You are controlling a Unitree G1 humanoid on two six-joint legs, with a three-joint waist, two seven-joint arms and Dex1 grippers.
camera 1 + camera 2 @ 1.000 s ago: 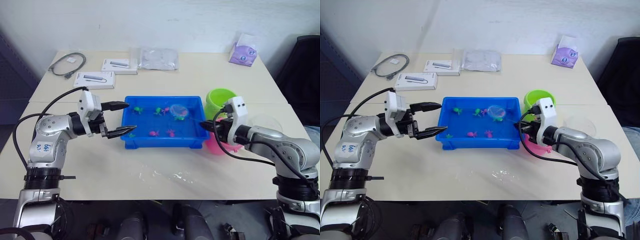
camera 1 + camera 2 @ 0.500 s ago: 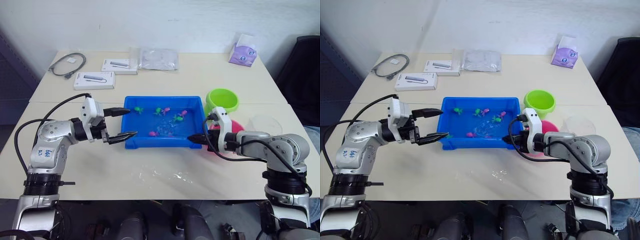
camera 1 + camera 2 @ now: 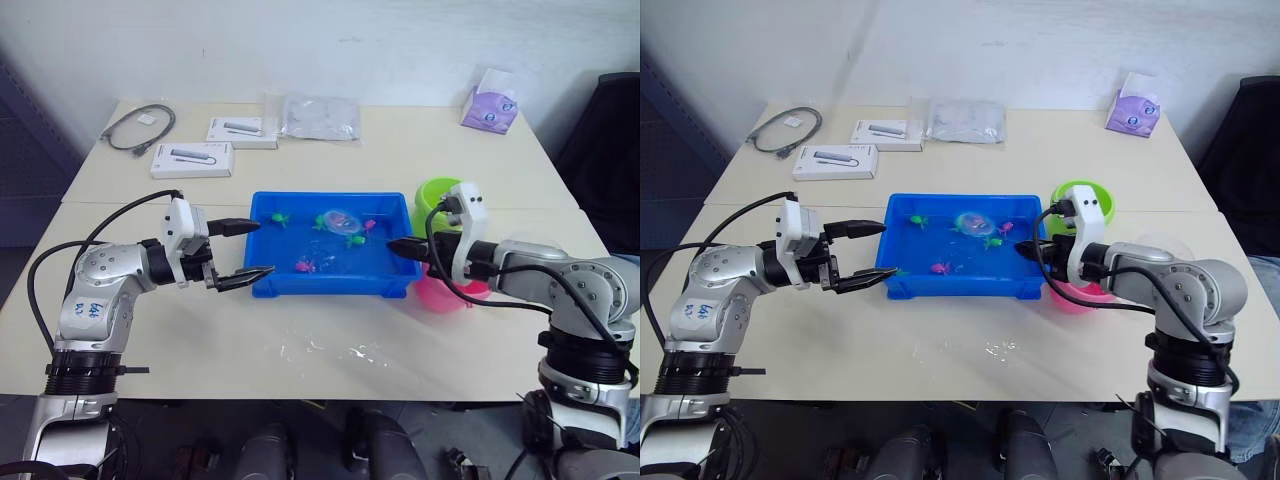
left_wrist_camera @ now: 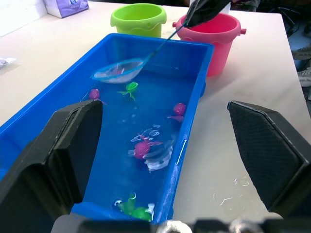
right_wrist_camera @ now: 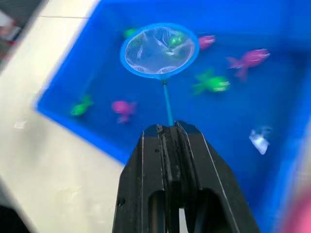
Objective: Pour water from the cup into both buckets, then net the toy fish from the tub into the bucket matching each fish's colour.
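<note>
Right claw (image 5: 169,127) around net (image 5: 159,51) handle

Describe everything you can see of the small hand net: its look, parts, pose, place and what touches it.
The net has a round light blue hoop with pale, see-through mesh and a thin straight handle. The right gripper is shut on the handle's end. The hoop sits over the far part of the blue tub, among the toy fish. Whether it holds a fish cannot be told.
</note>
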